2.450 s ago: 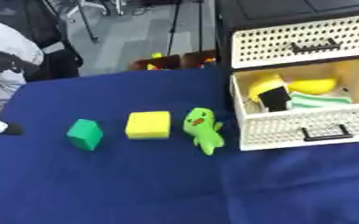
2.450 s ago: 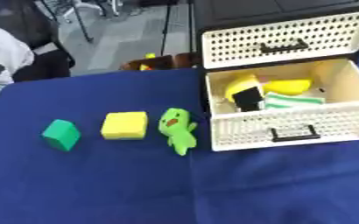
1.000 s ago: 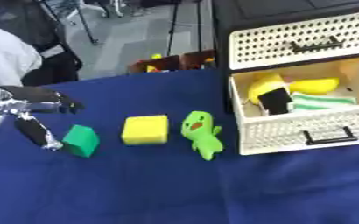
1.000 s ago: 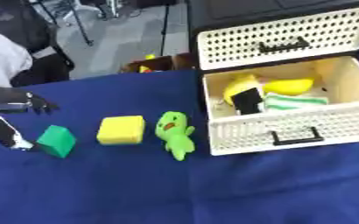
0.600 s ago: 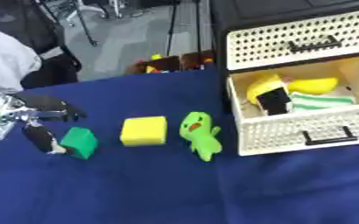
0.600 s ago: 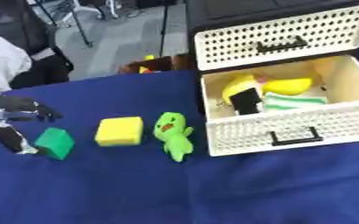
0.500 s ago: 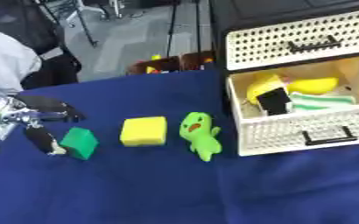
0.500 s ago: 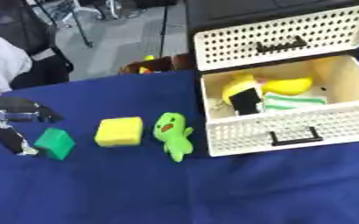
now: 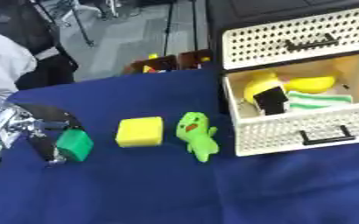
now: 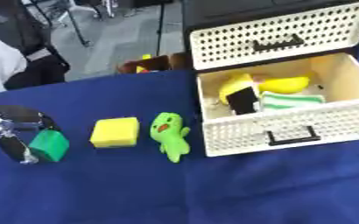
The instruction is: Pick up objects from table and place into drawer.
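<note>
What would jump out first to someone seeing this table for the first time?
Probably the open cream drawer at the right, pulled out and already holding yellow and green-striped things. Next, the row on the blue cloth: a green figure beside the drawer, a yellow block left of it, and a green block at the far left, where the robot's left hand reaches around it.

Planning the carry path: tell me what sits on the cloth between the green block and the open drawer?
Two things, seen in both eye views: the yellow block, then the green toy figure beside the open drawer. The green block lies at the left hand.
</note>
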Controlling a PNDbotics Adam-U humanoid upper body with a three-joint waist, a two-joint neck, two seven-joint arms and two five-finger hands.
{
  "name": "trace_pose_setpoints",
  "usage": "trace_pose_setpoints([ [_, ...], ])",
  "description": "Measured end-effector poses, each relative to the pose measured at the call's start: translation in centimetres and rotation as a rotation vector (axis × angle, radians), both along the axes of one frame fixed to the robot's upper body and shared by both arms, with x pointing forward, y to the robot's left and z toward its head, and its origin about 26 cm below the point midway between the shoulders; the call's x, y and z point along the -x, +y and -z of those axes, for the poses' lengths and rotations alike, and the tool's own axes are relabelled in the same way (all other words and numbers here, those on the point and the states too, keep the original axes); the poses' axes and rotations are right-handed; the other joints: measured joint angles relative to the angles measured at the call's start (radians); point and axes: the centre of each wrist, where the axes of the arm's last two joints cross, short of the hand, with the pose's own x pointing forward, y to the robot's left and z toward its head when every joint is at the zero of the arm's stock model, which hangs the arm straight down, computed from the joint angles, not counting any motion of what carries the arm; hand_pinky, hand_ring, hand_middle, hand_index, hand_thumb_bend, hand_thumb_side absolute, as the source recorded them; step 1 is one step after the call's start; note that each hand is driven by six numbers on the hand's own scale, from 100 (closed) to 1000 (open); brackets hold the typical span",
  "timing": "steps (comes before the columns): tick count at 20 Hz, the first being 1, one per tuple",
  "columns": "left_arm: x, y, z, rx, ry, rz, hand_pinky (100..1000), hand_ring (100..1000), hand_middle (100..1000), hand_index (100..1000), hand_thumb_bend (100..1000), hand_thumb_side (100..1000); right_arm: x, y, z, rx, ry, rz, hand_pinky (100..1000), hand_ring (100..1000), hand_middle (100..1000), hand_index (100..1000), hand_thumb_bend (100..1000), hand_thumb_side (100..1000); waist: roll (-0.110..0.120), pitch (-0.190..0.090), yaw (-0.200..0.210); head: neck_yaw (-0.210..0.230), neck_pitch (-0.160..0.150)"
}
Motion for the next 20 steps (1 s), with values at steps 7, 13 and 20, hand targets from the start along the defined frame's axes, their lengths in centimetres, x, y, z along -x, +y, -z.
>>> trace_pose_setpoints([
  [7, -0.04, 0.15, 0.21, -0.009, -0.007, 0.013, 635, 756, 737, 813, 375, 414, -0.03, 0.07, 0.08, -0.011, 0.002, -0.001, 466, 537, 489, 794, 100, 959, 0.001, 0.003, -0.004, 0.002, -0.003],
  [13, -0.05, 0.08, 0.27, -0.012, -0.015, 0.033, 599, 723, 680, 777, 312, 397, -0.06, 0.13, 0.17, -0.017, 0.004, -0.003, 466, 537, 488, 794, 100, 957, 0.002, 0.003, -0.004, 0.002, -0.003],
  [20, -0.03, -0.05, 0.19, -0.017, -0.025, 0.05, 591, 706, 641, 750, 256, 374, -0.07, 0.11, 0.33, -0.025, 0.011, -0.004, 468, 540, 488, 794, 100, 957, 0.002, -0.005, -0.003, 0.002, -0.003],
])
